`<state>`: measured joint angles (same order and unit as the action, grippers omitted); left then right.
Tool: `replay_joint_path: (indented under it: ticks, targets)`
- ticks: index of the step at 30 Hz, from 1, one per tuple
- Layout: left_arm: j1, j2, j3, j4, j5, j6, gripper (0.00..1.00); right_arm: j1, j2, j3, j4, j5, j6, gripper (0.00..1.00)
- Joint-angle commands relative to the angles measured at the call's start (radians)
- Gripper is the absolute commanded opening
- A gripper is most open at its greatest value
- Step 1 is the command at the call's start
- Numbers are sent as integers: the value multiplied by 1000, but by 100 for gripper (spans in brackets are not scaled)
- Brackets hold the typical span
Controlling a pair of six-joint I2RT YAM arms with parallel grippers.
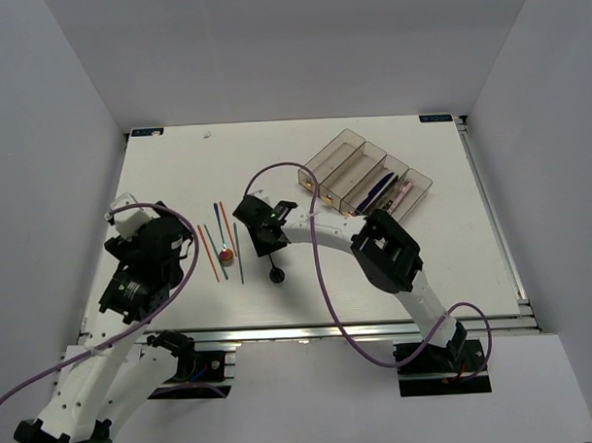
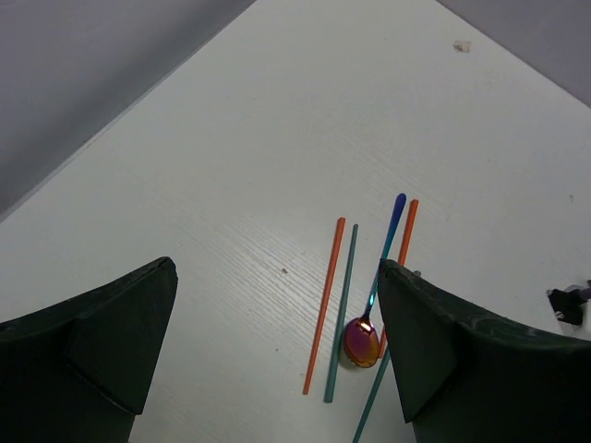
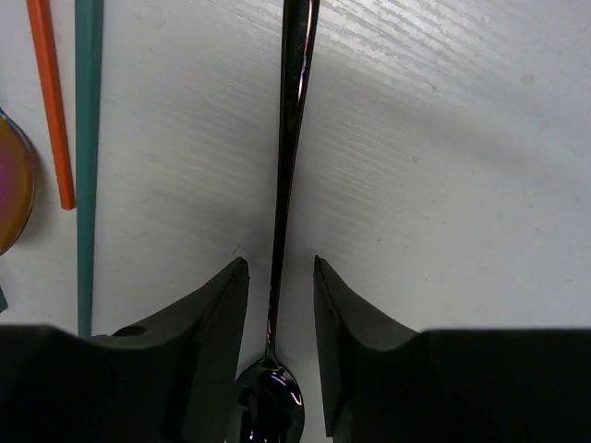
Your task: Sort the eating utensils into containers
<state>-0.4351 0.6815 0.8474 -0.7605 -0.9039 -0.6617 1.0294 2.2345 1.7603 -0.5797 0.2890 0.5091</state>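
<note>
The left arm (image 1: 142,275) and right arm (image 1: 385,252) share one build: smooth white link shells between bulky black joint housings. A purple cable (image 1: 322,279) loops loosely along each. Both stand on black base plates (image 1: 442,372). The left gripper (image 2: 275,277) and right gripper (image 3: 280,268) have matte black, wedge-shaped fingers (image 2: 102,341) with bevelled inner faces.

Right claw (image 3: 280,261) straddles black spoon (image 3: 294,111); gaps either side.

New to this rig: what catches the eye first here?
The right end effector straddles the handle of a black spoon at the middle of the table. Left of it lie orange and green chopsticks with a red-bowled spoon. The grey containers sit far right.
</note>
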Motion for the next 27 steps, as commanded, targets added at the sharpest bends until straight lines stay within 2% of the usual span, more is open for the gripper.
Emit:
replay_joint_path:
  ticks: [1, 2, 4, 5, 6, 11, 12, 15, 17, 19, 22, 27]
  targets:
    - [-4, 55, 5, 13, 28, 33, 98, -2, 10, 12, -49, 33, 31, 40]
    - [-4, 67, 5, 15, 30, 34, 98, -2, 11, -14, -40, 30, 34, 38]
    - [-4, 72, 4, 20, 45, 42, 98, -2, 7, -41, -31, 6, 43, 24]
    - [-4, 66, 4, 21, 46, 45, 98, 0, 4, -67, -23, -13, 46, 16]
    - [-4, 63, 2, 24, 46, 45, 98, 0, -12, -79, -16, -20, 51, 0]
    - [-4, 29, -8, 38, 59, 56, 98, -11, -130, -154, 70, -86, 48, 0]
    - [-4, 24, -11, 50, 66, 66, 98, -23, -204, -203, 155, -120, 40, 0]
    - [-4, 24, -25, 81, 118, 91, 98, -144, -381, -345, 323, -269, 95, 0]
    - [-4, 33, -28, 90, 160, 99, 98, -270, -465, -427, 420, -345, 141, 0]
    - [-4, 49, -27, 99, 183, 108, 98, -378, -561, -493, 499, -341, 204, 0]
    - [-4, 62, -25, 102, 189, 113, 98, -498, -585, -512, 536, -332, 304, 0]
    - [-4, 61, -28, 105, 195, 114, 98, -623, -550, -454, 460, -104, 448, 0]
